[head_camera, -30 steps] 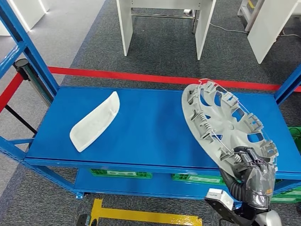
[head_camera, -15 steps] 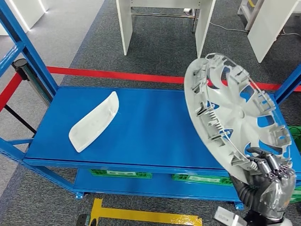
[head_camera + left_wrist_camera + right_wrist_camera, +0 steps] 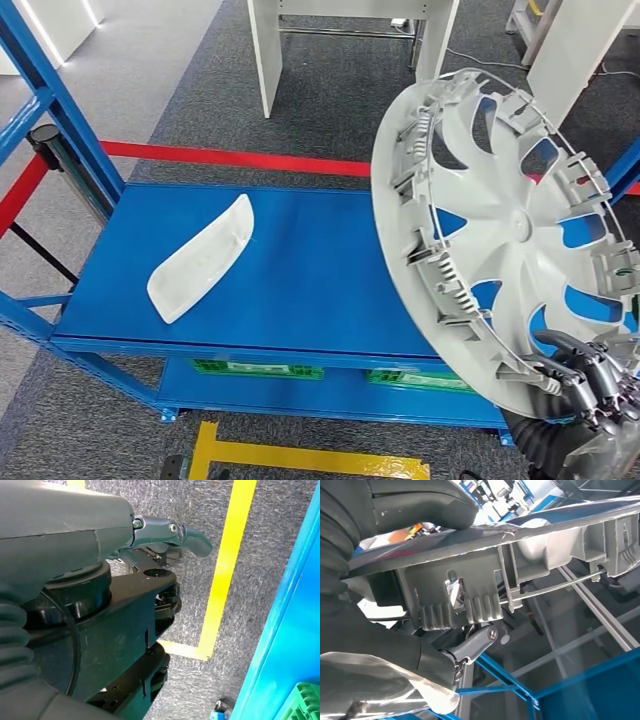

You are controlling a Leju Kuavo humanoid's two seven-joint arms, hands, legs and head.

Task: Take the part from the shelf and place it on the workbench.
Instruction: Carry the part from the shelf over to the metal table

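A large grey wheel cover (image 3: 521, 230) hangs tilted in the air over the right end of the blue shelf (image 3: 317, 270), its ribbed inner side facing me. My right hand (image 3: 596, 400) grips its lower rim at the bottom right of the head view. In the right wrist view the thumb and fingers of the right hand (image 3: 395, 650) clamp the cover's rim (image 3: 471, 595). A white curved part (image 3: 200, 258) lies on the shelf's left half. My left hand (image 3: 166, 532) hangs over the grey floor, fingers extended, holding nothing.
Blue shelf uprights (image 3: 53, 95) rise at the left and at the far right. Green crates (image 3: 256, 369) sit on the lower level. A red floor line (image 3: 241, 158) runs behind the shelf, white table legs (image 3: 264, 55) beyond it. Yellow tape (image 3: 302, 460) marks the floor in front.
The wheel cover has risen off the shelf and come closer to the camera, looming larger. My right hand has shifted toward the picture's lower right with it. The white part has not moved.
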